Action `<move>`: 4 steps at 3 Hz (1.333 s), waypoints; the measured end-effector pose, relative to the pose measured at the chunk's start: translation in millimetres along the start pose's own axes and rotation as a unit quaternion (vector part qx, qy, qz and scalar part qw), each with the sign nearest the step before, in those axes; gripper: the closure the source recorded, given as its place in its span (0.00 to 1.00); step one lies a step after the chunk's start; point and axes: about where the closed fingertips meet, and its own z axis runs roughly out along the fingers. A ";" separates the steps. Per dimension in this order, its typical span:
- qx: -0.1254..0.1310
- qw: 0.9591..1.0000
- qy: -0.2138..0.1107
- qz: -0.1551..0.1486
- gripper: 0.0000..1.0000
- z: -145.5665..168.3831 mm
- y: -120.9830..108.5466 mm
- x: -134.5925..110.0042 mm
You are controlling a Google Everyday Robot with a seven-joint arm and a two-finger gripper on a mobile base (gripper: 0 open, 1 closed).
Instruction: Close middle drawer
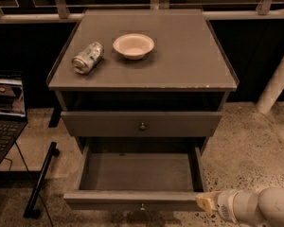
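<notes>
The middle drawer point(132, 200) stands pulled far out of the grey-brown cabinet, and its inside is empty. Its slim front panel runs along the bottom of the camera view, with a small round knob point(142, 206) at its centre. My gripper point(206, 204), on a white arm coming in from the lower right, is at the right end of that front panel, at or against its corner. The drawer above point(142, 123) is nearly shut. The lowest drawer is hidden under the open one.
A crushed can point(87, 57) lies on its side and a white bowl point(133, 45) stands on the cabinet top point(180, 65). An open laptop point(4, 108) is on a raised black stand at left. A white post point(277, 82) leans at right.
</notes>
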 end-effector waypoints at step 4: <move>-0.037 0.994 0.058 0.086 1.00 76.8 -47.6 59.5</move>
